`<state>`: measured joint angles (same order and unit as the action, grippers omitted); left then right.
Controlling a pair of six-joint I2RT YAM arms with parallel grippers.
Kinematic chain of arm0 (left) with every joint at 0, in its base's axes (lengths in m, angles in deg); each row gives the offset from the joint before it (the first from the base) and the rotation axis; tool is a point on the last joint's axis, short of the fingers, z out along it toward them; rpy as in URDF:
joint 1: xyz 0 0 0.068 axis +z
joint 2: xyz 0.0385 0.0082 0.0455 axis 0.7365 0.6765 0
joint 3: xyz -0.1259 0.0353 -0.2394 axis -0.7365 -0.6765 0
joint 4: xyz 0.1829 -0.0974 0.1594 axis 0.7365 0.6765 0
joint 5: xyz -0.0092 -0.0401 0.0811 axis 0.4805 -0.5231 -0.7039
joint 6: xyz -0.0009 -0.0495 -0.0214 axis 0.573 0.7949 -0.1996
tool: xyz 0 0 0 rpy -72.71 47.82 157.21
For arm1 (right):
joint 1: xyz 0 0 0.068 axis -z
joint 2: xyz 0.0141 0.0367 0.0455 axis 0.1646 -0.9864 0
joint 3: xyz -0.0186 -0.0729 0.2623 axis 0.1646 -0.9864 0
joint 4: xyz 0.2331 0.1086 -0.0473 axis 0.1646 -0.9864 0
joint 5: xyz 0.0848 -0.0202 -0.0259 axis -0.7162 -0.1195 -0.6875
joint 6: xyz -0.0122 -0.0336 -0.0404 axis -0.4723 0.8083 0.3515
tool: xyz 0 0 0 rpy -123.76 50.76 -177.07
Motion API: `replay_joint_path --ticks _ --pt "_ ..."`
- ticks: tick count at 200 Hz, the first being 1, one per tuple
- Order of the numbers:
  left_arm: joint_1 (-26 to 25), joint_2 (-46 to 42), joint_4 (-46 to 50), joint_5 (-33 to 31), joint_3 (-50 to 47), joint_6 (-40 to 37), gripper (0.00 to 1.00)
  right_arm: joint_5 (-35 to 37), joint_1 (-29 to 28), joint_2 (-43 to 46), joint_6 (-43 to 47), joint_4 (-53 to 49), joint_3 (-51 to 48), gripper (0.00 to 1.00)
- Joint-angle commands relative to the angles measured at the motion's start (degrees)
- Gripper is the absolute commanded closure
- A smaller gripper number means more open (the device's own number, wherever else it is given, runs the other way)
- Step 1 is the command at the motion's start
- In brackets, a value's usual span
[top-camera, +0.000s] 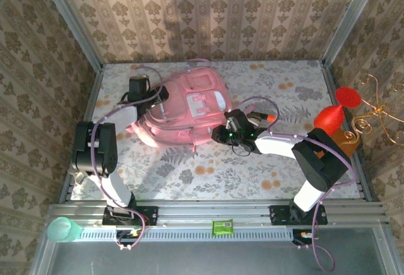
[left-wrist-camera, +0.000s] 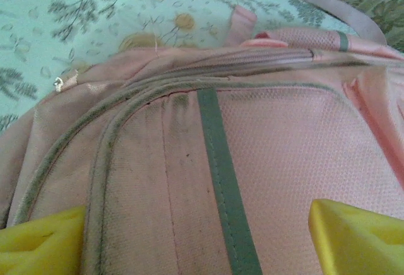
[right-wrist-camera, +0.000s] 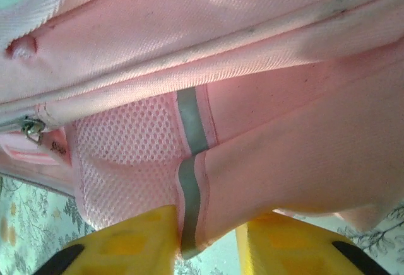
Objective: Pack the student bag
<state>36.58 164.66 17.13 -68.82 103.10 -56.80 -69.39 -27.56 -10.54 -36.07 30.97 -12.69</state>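
The student bag (top-camera: 189,108), a large soft pink backpack with white patches, lies on the floral table at the back centre-left. My left gripper (top-camera: 142,92) hovers at its left end, open wide; in the left wrist view its yellow fingertips (left-wrist-camera: 356,237) stand far apart over the bag's pink panel (left-wrist-camera: 271,136) and a grey stripe. My right gripper (top-camera: 221,135) is at the bag's right lower edge. Its jaws (right-wrist-camera: 205,250) stand partly apart, open, with a fold of the bag's fabric (right-wrist-camera: 284,142) and a grey stripe hanging between them, touching the left finger.
A zipper pull (right-wrist-camera: 31,128) shows at the bag's side beside a mesh pocket (right-wrist-camera: 126,155). A red cone-shaped item (top-camera: 334,112) and a gold wire stand (top-camera: 379,114) sit at the right edge. A green cup (top-camera: 63,229) rests by the front rail. Wallpapered walls enclose the table.
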Motion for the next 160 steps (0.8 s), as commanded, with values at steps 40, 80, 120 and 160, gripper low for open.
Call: replay_joint_path --ticks 40,80,120,160 --pt "-4.3 -26.0 2.9 -17.7 -17.9 -1.9 0.13 12.5 3.9 11.0 12.8 -12.4 5.1 0.41" --pt "-15.0 -34.8 9.1 -25.9 -25.1 -1.7 0.11 5.8 12.0 2.2 12.8 -13.7 14.5 0.25" --pt "-22.1 -31.2 12.2 -30.1 -23.6 -3.4 0.09 -1.5 15.3 -9.2 9.5 -11.3 22.5 0.24" --pt "-25.0 -24.9 11.4 -33.9 -20.7 -3.8 0.08 -6.7 15.9 -14.9 7.3 -8.1 25.0 0.28"
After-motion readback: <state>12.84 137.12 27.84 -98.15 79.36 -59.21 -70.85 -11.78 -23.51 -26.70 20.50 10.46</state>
